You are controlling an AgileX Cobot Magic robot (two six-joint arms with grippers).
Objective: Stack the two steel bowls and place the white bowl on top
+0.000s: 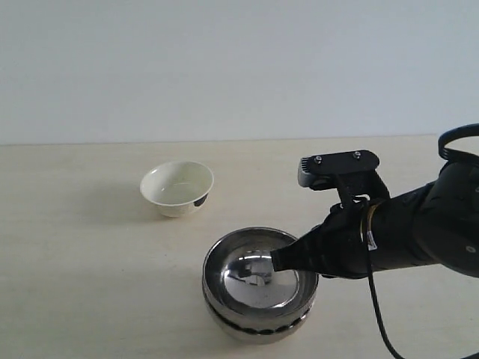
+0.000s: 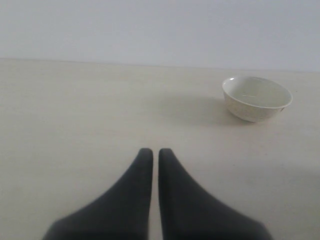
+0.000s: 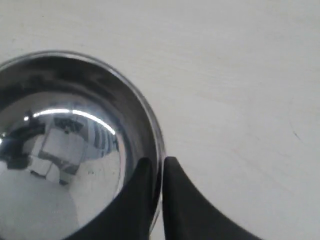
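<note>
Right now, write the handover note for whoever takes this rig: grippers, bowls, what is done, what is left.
Right gripper: shut on the rim of the upper steel bowl, one finger inside and one outside.
Left gripper: shut, holding nothing, well above the bare table.
Bowls: the upper steel bowl sits nested in the lower steel bowl. The white bowl stands upright on its own, apart from the stack.
Done: steel bowls stacked.
Left: let go of the rim, fetch the white bowl, set it on top.
</note>
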